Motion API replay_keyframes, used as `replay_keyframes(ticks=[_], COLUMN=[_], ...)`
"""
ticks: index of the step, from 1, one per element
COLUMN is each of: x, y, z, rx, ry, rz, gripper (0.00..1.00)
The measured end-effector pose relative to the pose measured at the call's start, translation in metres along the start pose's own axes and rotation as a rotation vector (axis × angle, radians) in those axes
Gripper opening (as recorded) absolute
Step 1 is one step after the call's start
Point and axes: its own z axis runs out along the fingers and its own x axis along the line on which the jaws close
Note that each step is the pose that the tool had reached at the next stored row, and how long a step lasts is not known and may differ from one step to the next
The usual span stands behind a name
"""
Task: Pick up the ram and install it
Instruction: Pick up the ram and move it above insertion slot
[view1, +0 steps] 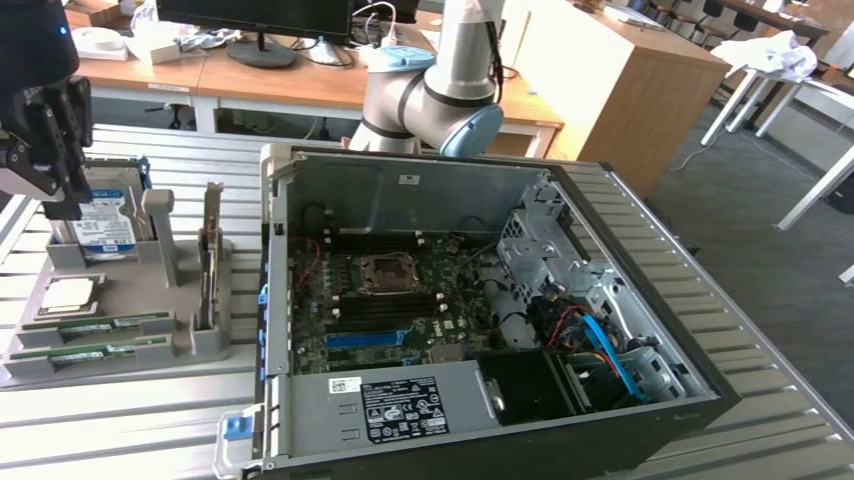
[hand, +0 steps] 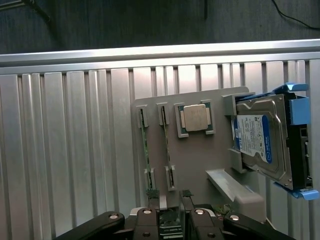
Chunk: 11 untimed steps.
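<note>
Two ram sticks (hand: 146, 150) (hand: 165, 142), thin green boards, stand on edge side by side in slots of the grey holder tray (hand: 200, 165). In the exterior view they lie at the tray's near end, ram (view1: 96, 323) and ram (view1: 91, 350). My gripper (hand: 170, 206) hangs open above the tray with nothing between its dark fingertips (hand: 155, 200). In the exterior view the gripper (view1: 54, 185) is high at the left, over the tray's far end by the hard drive. The open computer case (view1: 280, 300) shows its motherboard (view1: 387, 300) in the middle.
On the tray also sit a silver processor chip (hand: 195, 118), a hard drive (hand: 260, 140) in a blue bracket and an upright expansion card (view1: 210, 260). The ribbed metal table (view1: 134, 420) carries everything. The arm's base (view1: 447, 100) stands behind the case.
</note>
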Motion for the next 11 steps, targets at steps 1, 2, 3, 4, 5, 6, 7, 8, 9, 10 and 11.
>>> replay_keyframes(ticks=[1,2,3,4,5,6,7,8,9,10,11], x=[0.0000,0.0000,0.0000,0.0000,0.0000,0.0000,0.0000,0.0000,0.0000,0.0000,0.0000], y=[0.0000,0.0000,0.0000,0.0000,0.0000,0.0000,0.0001,0.0000,0.0001,0.0001,0.0001], z=[0.0005,0.0009,0.0014,0.0019,0.0023,0.0028,0.0032,0.0036,0.0041,0.0045,0.0050], rx=[0.0000,0.0000,0.0000,0.0000,0.0001,0.0000,0.0000,0.0000,0.0000,0.0000,0.0000], ry=[0.0001,0.0001,0.0001,0.0001,0.0000,0.0001,0.0001,0.0001,0.0001,0.0001,0.0001], rz=[0.000,0.000,0.000,0.000,0.000,0.000,0.000,0.000,0.000,0.000,0.000], gripper=[0.30,0.30,0.30,0.30,0.30,0.30,0.30,0.30,0.30,0.30,0.30])
